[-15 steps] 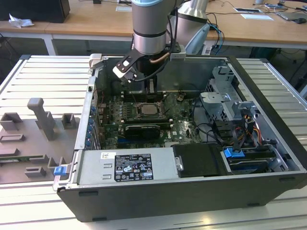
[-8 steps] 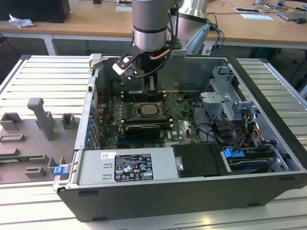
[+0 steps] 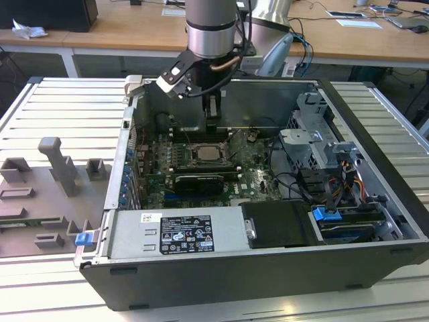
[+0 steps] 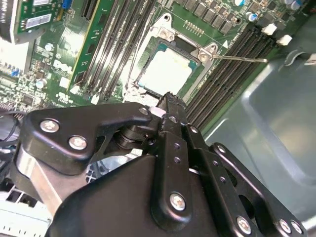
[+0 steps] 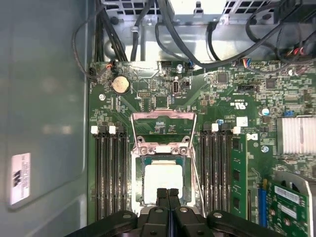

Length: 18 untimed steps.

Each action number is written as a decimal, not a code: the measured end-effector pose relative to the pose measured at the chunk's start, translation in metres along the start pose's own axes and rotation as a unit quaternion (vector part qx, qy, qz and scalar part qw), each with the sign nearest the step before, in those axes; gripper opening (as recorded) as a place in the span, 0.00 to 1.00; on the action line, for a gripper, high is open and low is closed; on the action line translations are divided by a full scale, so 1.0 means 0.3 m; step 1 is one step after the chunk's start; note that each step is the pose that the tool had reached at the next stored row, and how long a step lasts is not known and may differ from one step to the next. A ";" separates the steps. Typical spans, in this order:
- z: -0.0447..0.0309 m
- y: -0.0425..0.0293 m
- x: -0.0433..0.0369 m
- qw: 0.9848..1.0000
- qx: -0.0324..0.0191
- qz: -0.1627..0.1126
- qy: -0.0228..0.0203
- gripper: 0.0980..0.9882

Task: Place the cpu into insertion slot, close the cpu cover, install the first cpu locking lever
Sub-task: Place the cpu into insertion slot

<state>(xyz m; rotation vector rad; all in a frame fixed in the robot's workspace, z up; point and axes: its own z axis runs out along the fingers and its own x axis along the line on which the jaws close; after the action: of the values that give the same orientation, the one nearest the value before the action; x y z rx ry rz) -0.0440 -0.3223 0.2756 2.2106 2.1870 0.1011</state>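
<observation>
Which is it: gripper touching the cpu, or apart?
Cannot tell. In the first wrist view the gripper overlaps one edge of the cpu, so neither contact nor a gap shows.

In the first wrist view the hand [image 5: 167, 192] covers the near edge of the cpu [image 5: 163, 178] and of the insertion slot [image 5: 138, 183], and the picture's edge cuts off the hand's body. In the exterior view the arm [image 3: 211, 27] is cut off at the upper edge, and the slot's parts are too small to tell apart.
</observation>
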 end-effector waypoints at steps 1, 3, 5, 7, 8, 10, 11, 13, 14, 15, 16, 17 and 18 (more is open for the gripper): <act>-0.012 0.001 0.000 1.000 0.000 0.000 0.000 0.01; -0.022 0.002 0.000 1.000 0.000 0.000 0.000 0.01; -0.023 0.002 0.001 1.000 0.000 0.000 0.000 0.01; -0.022 0.012 0.000 1.000 0.000 0.000 0.000 0.01; -0.020 0.037 0.001 1.000 0.000 0.000 0.000 0.01; -0.018 0.064 0.001 1.000 0.001 0.000 0.000 0.01; -0.018 0.073 0.001 1.000 0.001 0.000 0.000 0.01; -0.018 0.089 0.001 1.000 0.000 0.000 0.000 0.01; -0.016 0.113 0.001 1.000 0.000 0.000 0.000 0.01; -0.014 0.128 0.001 1.000 0.001 0.000 0.000 0.01; -0.011 0.152 0.002 1.000 0.001 0.000 0.000 0.01; -0.001 0.175 0.003 1.000 0.001 0.000 0.000 0.01; 0.005 0.182 0.003 1.000 0.002 0.000 0.000 0.01</act>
<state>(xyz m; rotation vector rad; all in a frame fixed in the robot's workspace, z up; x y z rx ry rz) 0.0106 -0.3221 0.2777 2.2123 2.1889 0.0971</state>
